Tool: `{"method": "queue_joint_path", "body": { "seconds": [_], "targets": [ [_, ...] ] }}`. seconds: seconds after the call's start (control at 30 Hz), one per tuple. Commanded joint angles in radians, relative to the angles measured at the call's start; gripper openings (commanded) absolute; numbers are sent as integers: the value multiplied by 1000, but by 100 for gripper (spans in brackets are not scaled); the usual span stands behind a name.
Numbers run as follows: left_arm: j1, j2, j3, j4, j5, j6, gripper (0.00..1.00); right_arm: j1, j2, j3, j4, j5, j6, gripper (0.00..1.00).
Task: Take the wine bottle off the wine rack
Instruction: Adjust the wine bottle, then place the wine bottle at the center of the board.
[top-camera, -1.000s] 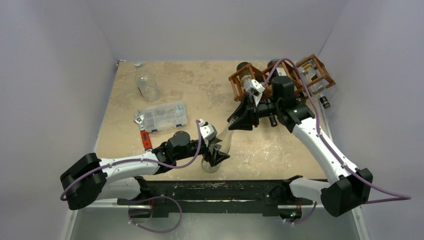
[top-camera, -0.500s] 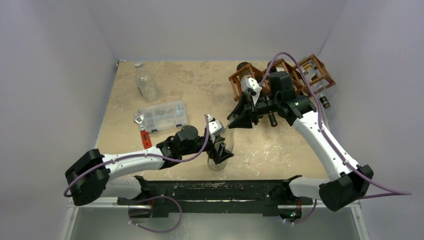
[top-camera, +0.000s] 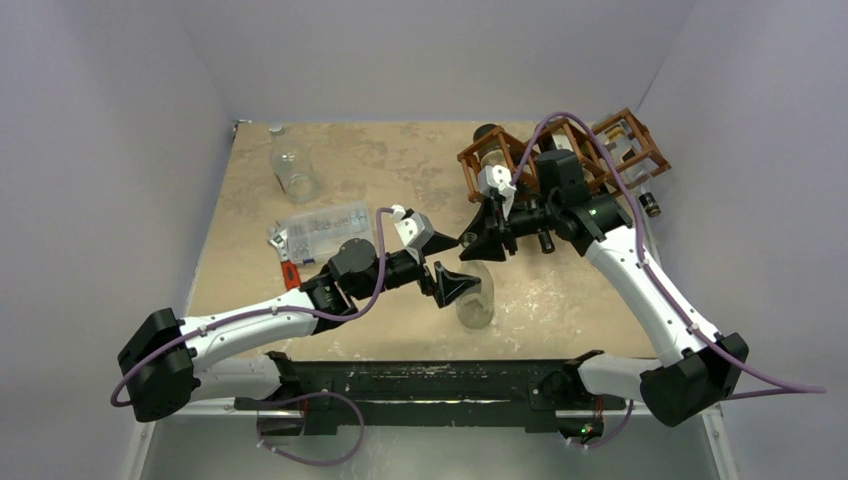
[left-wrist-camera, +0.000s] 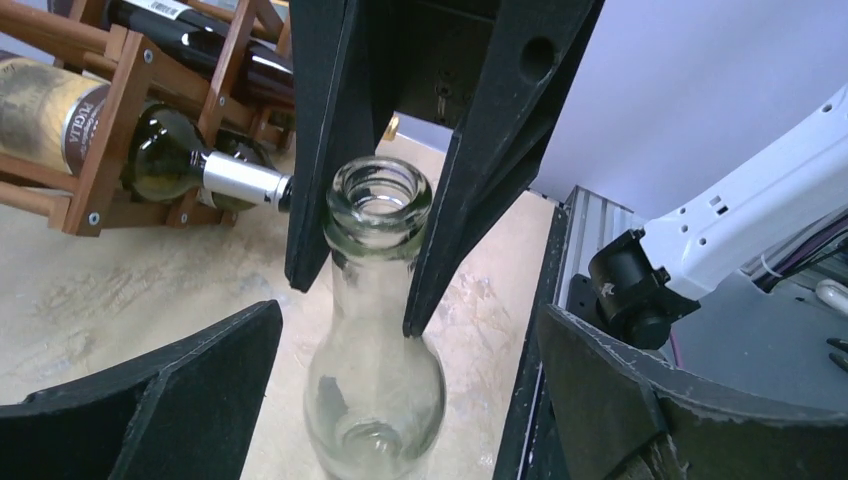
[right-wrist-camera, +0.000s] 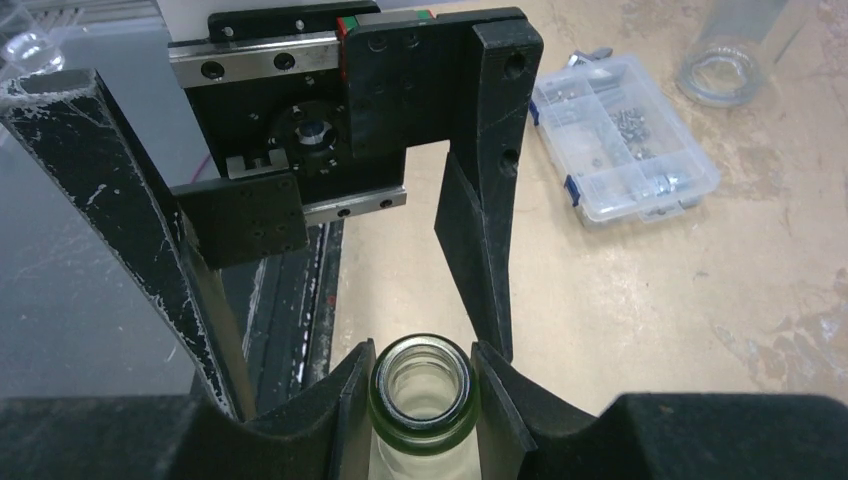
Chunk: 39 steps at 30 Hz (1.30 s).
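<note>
Your right gripper (top-camera: 477, 247) is clamped on the neck of the wine bottle (left-wrist-camera: 375, 385), just under the lip. In the right wrist view both fingers press the glass.

The bottle is clear, empty, uncapped and upright. It's out of the wine rack (top-camera: 560, 150), in front of it, near the middle of the table (top-camera: 400, 170). I can't tell whether its base sits on the table or hangs just above it.

Your left gripper (left-wrist-camera: 410, 310) is spread wide, one finger on each side of the bottle's body. There's a gap on both sides and no contact.

The rack is at the far right corner with other bottles in it. A labelled dark bottle (left-wrist-camera: 165, 160) with a silver capsule points its neck toward the held one.

On the left side of the table there's a clear plastic compartment box (top-camera: 322, 230), with a red-handled tool (top-camera: 291, 278) just beside it. A second clear bottle (top-camera: 293, 165) sits further back.
</note>
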<state>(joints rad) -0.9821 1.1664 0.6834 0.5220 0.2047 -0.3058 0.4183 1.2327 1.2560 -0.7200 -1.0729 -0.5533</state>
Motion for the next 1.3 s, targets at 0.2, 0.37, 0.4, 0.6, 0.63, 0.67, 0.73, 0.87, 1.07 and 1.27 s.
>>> {"method": "queue_joint_path", "body": {
  "seconds": [0.2,0.37,0.4,0.6,0.63,0.67,0.73,0.87,1.07,1.27],
  "targets": [
    [1,26,7,127,35,53,99,0,-38,20,62,-66,21,0],
    [-7,79,-19,236,21,54,96,0,-32,18,66,-70,26,0],
    [-10,91,-21,250,14,56,95,0,-30,19,66,-71,28,0],
    [-19,153,-24,303,-18,53,77,0,-26,19,68,-73,29,0],
    [-21,158,-25,305,-21,54,73,0,-26,19,68,-72,30,0],
    [-21,163,-26,307,-25,55,70,0,-26,19,68,-72,29,0],
    [-21,167,-28,309,-32,56,61,0,-25,18,68,-71,29,0],
    [-21,170,-31,308,-27,57,40,0,-25,16,72,-70,30,0],
    [-21,153,-34,290,8,54,0,0,-33,4,80,-76,37,0],
    [-21,81,-35,247,-30,53,0,0,-62,1,43,-102,9,69]
  ]
}}
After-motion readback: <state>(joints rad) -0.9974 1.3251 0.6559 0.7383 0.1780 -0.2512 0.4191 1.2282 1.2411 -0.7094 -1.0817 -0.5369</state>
